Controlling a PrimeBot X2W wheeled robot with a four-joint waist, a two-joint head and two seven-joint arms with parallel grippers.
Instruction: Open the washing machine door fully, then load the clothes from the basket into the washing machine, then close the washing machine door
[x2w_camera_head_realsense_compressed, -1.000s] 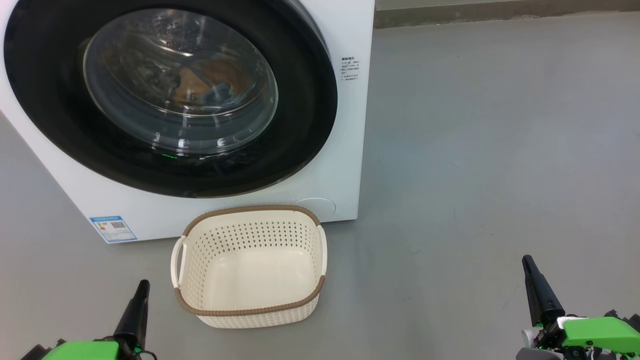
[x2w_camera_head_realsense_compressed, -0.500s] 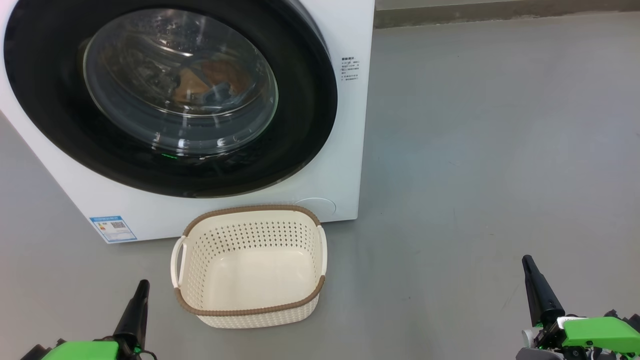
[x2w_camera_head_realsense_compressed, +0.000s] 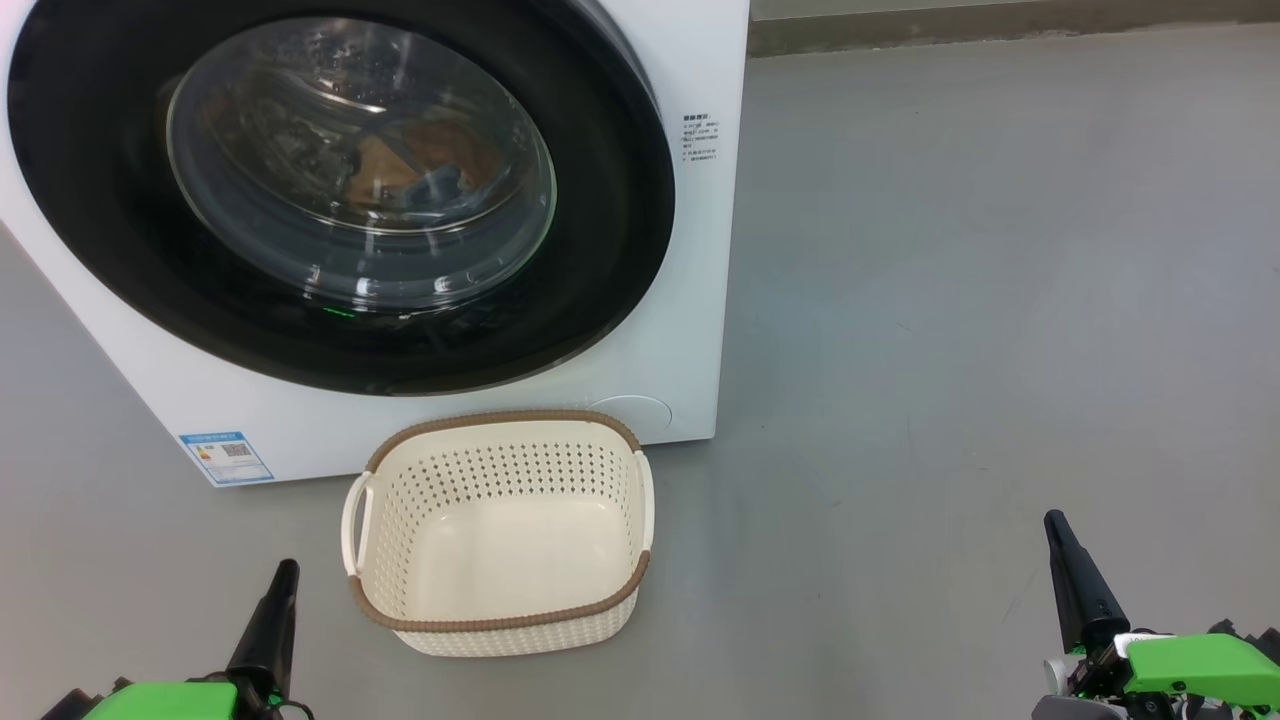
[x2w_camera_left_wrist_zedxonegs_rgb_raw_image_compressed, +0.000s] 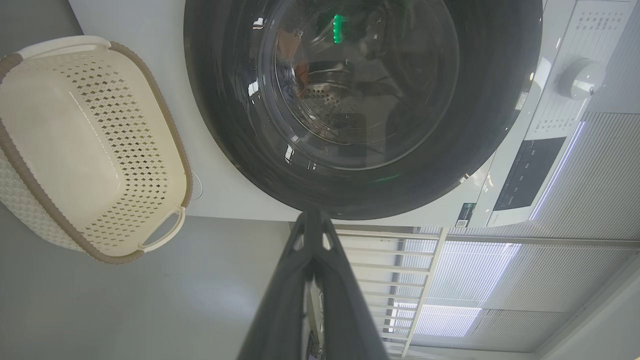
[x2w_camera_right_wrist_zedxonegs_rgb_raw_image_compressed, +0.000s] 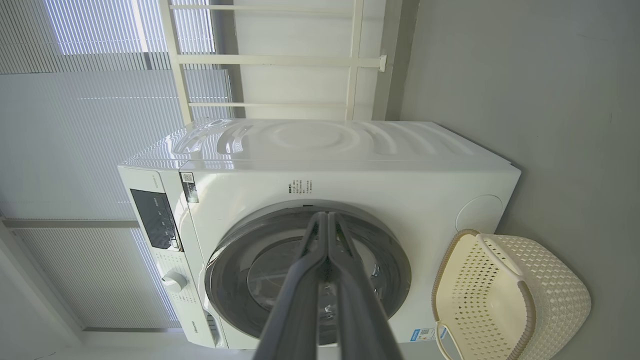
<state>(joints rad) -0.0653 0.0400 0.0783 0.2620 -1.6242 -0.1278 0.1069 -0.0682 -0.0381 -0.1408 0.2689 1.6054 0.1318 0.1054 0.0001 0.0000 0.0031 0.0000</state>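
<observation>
right gripper (x2w_camera_right_wrist_zedxonegs_rgb_raw_image_compressed: 327, 216): fingers pressed together, bottom centre
washing machine door (x2w_camera_right_wrist_zedxonegs_rgb_raw_image_compressed: 235, 260): closed, centre
basket (x2w_camera_right_wrist_zedxonegs_rgb_raw_image_compressed: 555, 295): empty, lower right

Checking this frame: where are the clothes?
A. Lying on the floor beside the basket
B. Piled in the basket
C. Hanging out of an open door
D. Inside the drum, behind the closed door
D: the basket is empty, and orange-brown clothes show through the glass of the washing machine door, which sits shut against the machine's front.
</observation>
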